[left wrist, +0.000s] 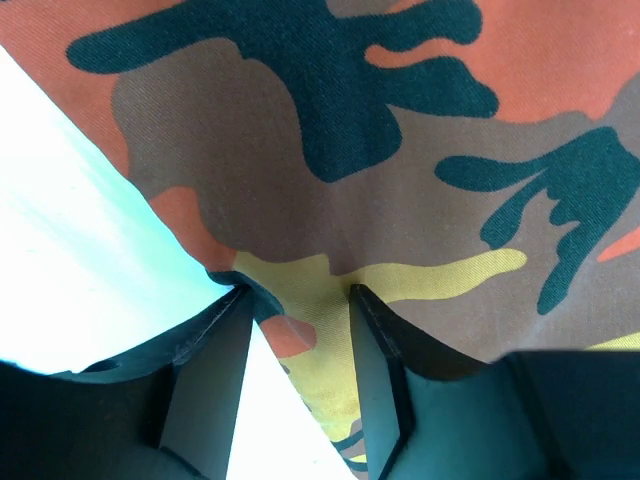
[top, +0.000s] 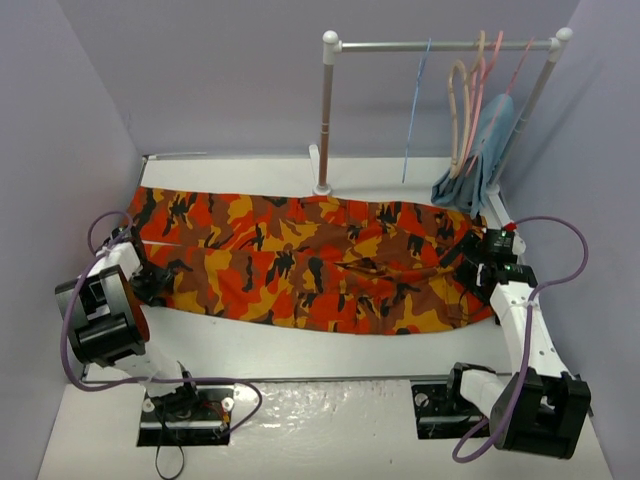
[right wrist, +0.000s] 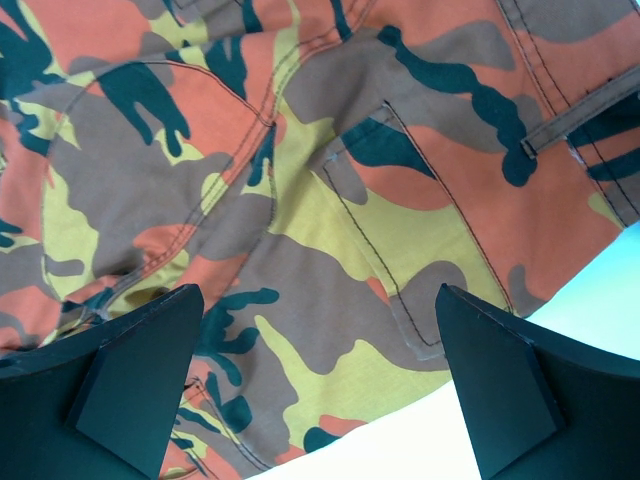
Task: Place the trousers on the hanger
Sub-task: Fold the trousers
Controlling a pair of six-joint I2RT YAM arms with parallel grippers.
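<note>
Across the bench (top: 300, 352) the trousers (top: 300, 265) lie spread flat, waist end to the right. At their left end the left hand (left wrist: 295, 292) straddles the fabric's edge, fingers partly drawn together; whether it pinches the cloth I cannot tell. Over the waist the right hand (right wrist: 318, 292) hangs released, fingers wide. The hanger (top: 414, 110) hangs on the rail (top: 440, 45) behind.

One pair of orange, red, yellow and black camouflage fabric trousers (top: 300, 265). One white-posted clothes rail (top: 440, 45) holds four hangers: one thin light-blue wire hanger (top: 415, 100), one tan wooden hanger (top: 458, 110) and two pink hangers (top: 487, 85) — plus one teal-blue cloth (top: 485, 150).
</note>
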